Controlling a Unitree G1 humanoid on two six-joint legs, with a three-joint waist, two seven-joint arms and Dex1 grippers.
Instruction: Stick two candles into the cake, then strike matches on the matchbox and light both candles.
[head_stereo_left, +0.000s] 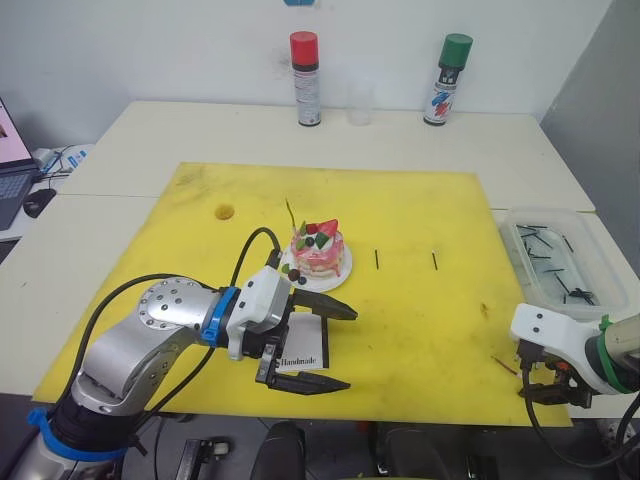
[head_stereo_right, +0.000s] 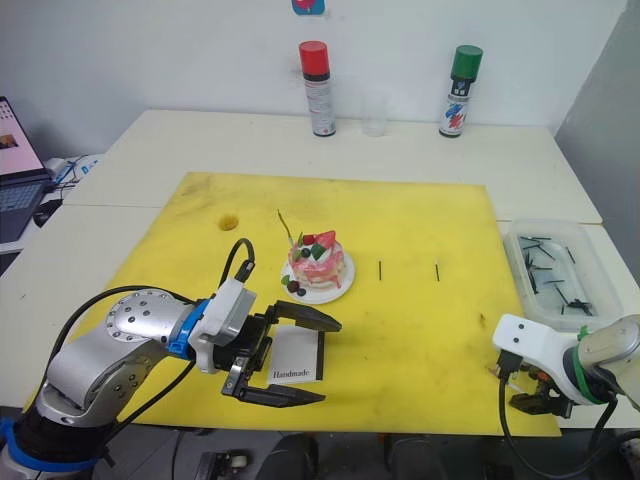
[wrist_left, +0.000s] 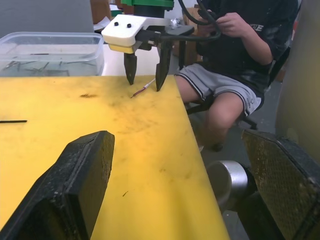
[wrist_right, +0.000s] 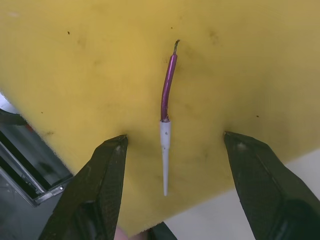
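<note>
The pink-and-white cake sits on its small white plate in the middle of the yellow mat. A thin yellowish candle stands tilted in the cake's left side. The white matchbox lies flat in front of the cake, between the spread fingers of my open left gripper. A reddish candle with a pale end lies on the mat's front right corner. My right gripper is open, with one finger on each side of it. Two black matches lie right of the cake.
A clear plastic box holding several black sticks stands off the mat's right edge. Two spray cans and a clear glass line the far wall. The mat has a hole. A person sits beyond the right gripper.
</note>
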